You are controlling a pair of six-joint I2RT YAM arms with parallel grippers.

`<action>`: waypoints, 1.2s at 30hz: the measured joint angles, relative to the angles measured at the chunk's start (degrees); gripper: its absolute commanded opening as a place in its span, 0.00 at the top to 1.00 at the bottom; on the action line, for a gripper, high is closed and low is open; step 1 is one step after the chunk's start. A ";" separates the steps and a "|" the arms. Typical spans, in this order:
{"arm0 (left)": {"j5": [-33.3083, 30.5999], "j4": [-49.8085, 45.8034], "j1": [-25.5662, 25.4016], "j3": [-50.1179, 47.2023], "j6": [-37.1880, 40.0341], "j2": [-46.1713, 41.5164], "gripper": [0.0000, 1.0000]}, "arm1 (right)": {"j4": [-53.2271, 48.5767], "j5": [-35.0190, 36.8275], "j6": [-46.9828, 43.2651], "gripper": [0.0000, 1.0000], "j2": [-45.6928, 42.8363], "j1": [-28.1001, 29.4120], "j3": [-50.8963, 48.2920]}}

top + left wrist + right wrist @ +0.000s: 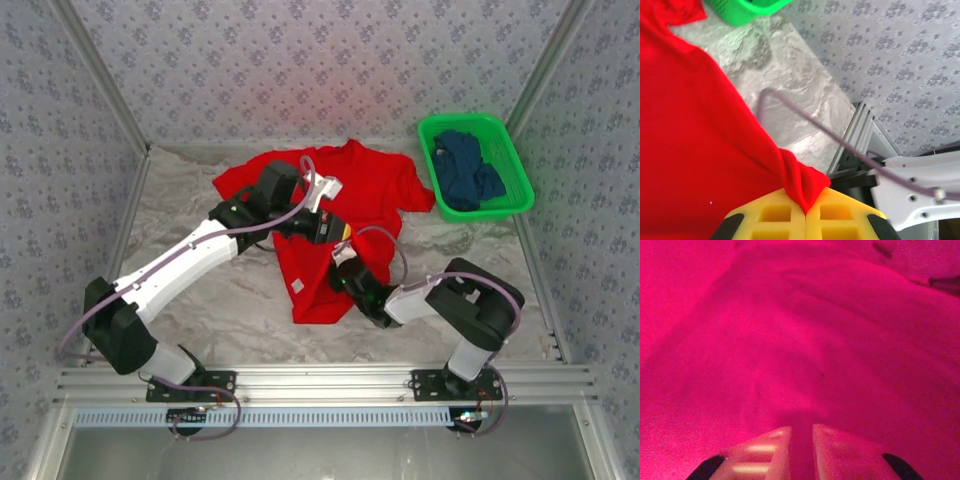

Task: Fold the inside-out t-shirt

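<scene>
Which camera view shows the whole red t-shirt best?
The top external view: almost the full outline of the t-shirt is visible there. The left wrist view shows one edge pinched in the left gripper; the right wrist view shows close cloth before the right gripper.

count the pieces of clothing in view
2. The red t-shirt lies spread on the middle of the table. The dark blue garment sits bunched in the green basket at the far right. More could be hidden beneath it.
</scene>
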 measured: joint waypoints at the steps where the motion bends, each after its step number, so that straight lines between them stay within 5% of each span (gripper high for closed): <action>1: -0.50 -0.04 -0.66 1.20 -0.11 0.00 1.00 | -0.07 0.52 -0.17 0.80 1.03 0.04 0.83; 16: -6.05 -1.01 -4.15 4.13 0.37 -0.72 1.00 | -8.07 1.16 4.85 0.79 8.61 -2.08 16.13; 36: -20.31 -6.32 -4.33 4.59 3.48 -0.76 1.00 | -13.44 11.56 0.24 0.66 13.86 8.11 19.47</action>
